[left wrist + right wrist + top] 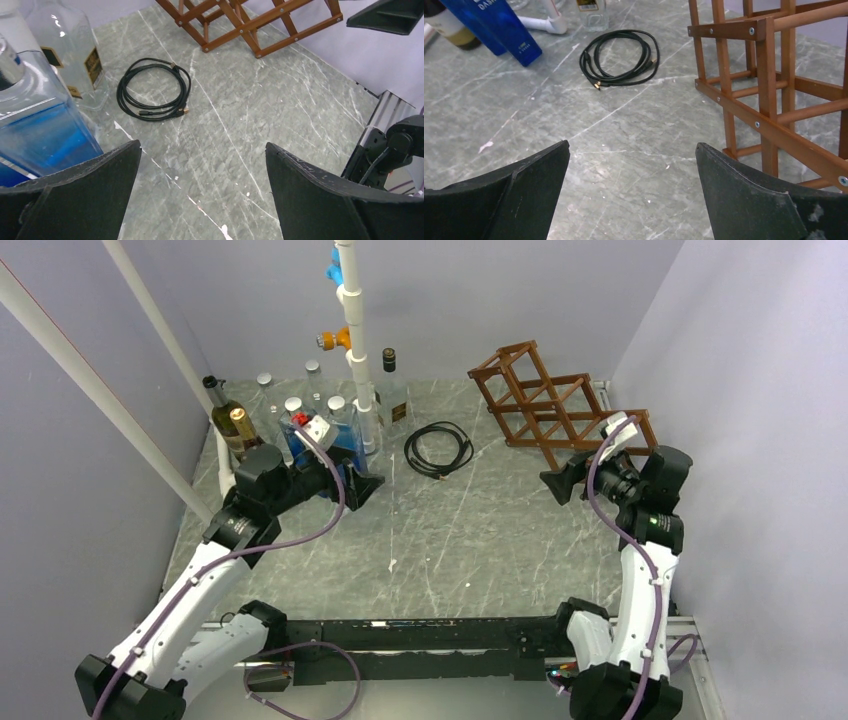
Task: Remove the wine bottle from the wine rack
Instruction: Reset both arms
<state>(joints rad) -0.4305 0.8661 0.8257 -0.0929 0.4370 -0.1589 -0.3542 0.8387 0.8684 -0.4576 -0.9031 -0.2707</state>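
wine rack (pixel 767 90) near right wall (pixel 760 390) | right gripper (pixel 631 150) beside, jaws apart

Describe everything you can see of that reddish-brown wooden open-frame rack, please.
The reddish-brown wooden rack is an open frame of slim bars and dowels joined with silver screws into diamond-set cells. It stands at the far right of the grey marbled table. No bottle shows in its cells. The open right gripper hovers close beside it.

Left tool (pixel 202 150) and right tool (pixel 632 147) hover, jaws spread wide.
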